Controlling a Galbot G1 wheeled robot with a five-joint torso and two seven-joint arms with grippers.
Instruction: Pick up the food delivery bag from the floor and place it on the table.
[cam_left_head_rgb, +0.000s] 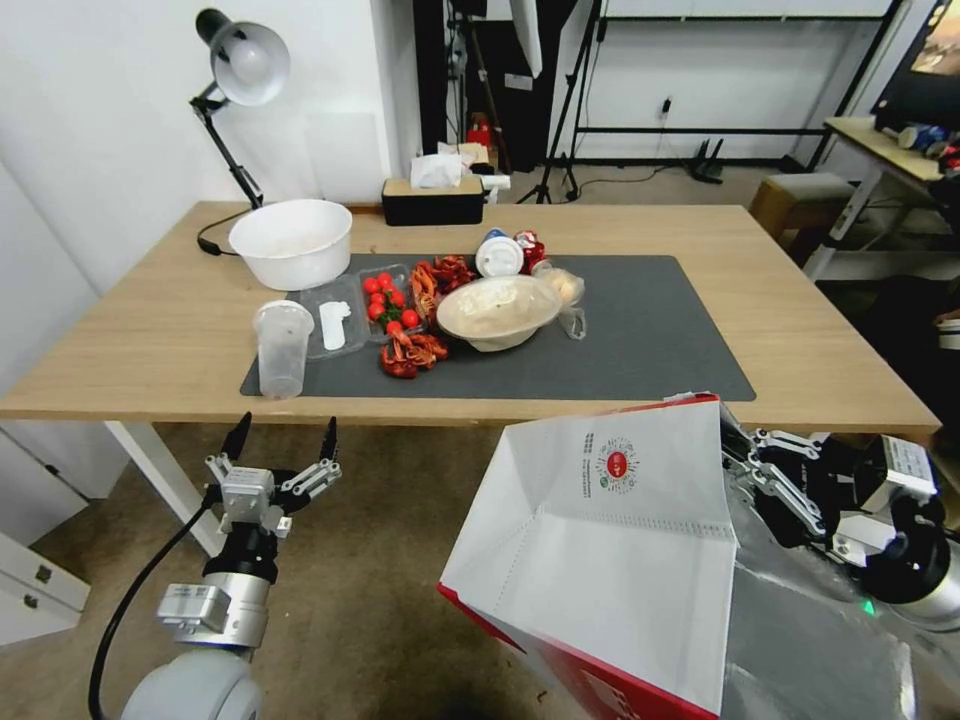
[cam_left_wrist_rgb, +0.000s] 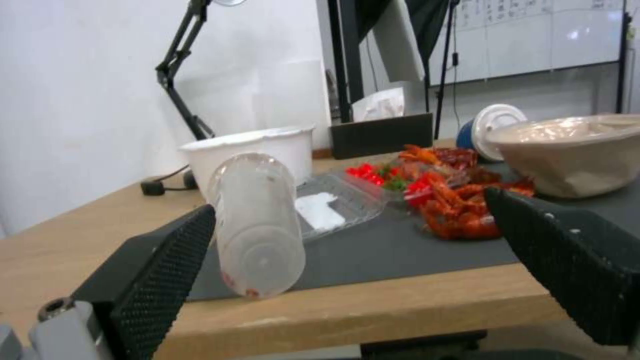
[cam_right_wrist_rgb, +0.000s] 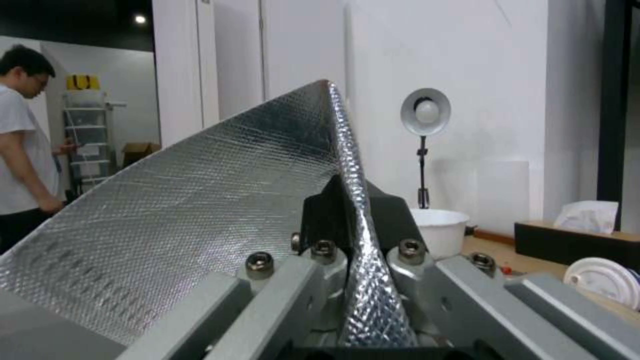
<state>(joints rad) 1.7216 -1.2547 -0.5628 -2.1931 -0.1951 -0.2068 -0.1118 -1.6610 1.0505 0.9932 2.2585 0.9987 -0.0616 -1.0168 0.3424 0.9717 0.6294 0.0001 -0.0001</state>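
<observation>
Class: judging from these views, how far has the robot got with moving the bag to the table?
Done: the bag is lifted, the right tool pinching its foil edge. In hand: it hangs before the table. Left: setting it down. The left tool waits open.

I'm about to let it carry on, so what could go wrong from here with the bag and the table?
The right end effector pinches only a thin foil-lined edge of the food delivery bag, so it may slip or tear. The mat's left half is crowded: the tall clear cup and the covered bowl could be knocked if the bag swings that way.
</observation>
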